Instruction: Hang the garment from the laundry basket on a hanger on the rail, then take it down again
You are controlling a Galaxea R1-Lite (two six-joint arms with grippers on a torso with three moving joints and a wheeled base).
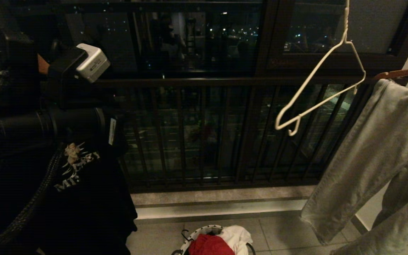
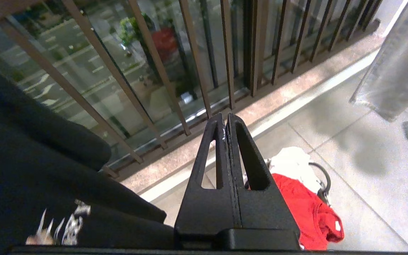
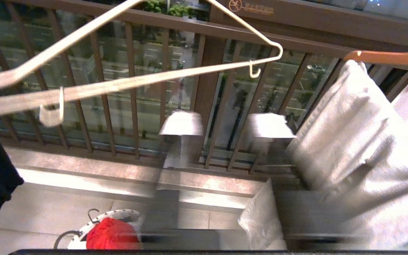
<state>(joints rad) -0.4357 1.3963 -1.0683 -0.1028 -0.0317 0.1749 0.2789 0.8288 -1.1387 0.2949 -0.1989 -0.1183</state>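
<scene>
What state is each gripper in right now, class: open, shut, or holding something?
Left gripper: jaws shut, holding nothing.
Right gripper: jaws apart, nothing between them.

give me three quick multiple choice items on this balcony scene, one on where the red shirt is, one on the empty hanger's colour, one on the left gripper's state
1. Where is the red T-shirt?
A. on the white hanger
B. in the laundry basket on the floor
C. in a gripper

2. What colour is the empty wire hanger?
A. white
B. tan
C. black

3. How is the left gripper?
A. wide open
B. shut on red cloth
C. shut, holding nothing

Answers:
1 B: the shirt sits bunched in the basket.
2 A: its thin wire is white against the dark railing.
3 C: the fingers meet with nothing between.
</scene>
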